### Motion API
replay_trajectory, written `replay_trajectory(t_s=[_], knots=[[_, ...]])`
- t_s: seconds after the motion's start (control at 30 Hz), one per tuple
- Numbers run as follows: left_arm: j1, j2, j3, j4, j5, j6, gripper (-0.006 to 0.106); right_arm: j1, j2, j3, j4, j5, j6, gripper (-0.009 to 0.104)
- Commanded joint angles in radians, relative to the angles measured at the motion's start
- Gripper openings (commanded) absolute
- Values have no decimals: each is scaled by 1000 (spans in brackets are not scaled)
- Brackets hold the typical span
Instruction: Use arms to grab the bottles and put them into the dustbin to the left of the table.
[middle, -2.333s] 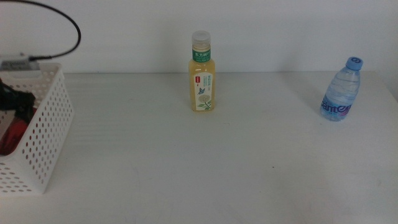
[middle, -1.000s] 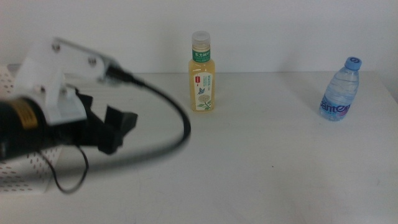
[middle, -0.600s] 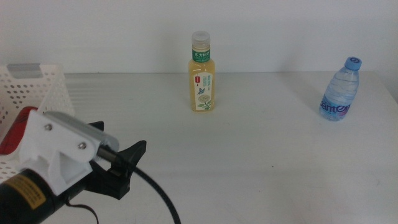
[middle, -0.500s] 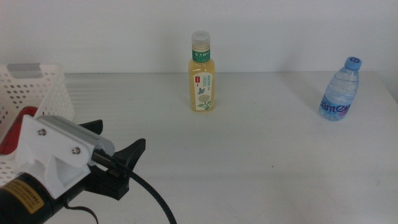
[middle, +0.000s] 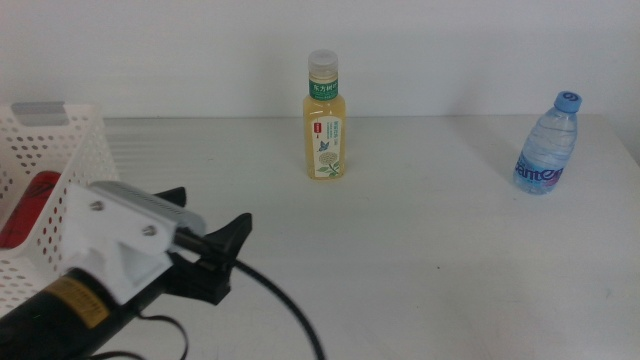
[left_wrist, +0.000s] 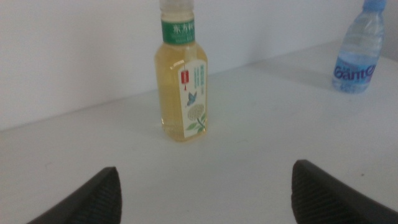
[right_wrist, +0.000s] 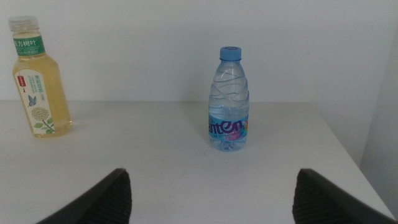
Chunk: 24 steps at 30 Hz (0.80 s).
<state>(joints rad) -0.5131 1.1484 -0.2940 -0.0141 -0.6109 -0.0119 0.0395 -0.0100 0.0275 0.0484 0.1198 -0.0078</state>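
While the cola can (middle: 22, 208) lies binned, left claw (middle: 225, 245) spread, empty, faces the tea bottle (middle: 325, 118).
Next: advance, straddle it; right claw (right_wrist: 208, 199) spread toward the water bottle (middle: 549, 145), table's right edge.

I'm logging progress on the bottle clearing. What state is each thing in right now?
Tea bottle: upright on the table, capped, untouched.
Water bottle: upright, capped, near the table's right edge.
Red can: lying inside the dustbin.
Dustbin: at the table's left, holding the can.
Left gripper: open, empty, pointed toward the tea bottle.
Right gripper: open, empty, facing the water bottle.
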Motion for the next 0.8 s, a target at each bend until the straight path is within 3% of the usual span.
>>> replay_trajectory(t_s=[0.0,0.27,0.77], knots=[[-3,38,-48,0,-122,-19,90,-8,-27,-7,-9,-74,-5,68],[-3,255,-154,23,-262,-19,90,-8,-27,-7,-9,-74,-5,68],[-2,601,-471,21,-292,-41,90,-8,-27,-7,-9,-74,-5,68]])
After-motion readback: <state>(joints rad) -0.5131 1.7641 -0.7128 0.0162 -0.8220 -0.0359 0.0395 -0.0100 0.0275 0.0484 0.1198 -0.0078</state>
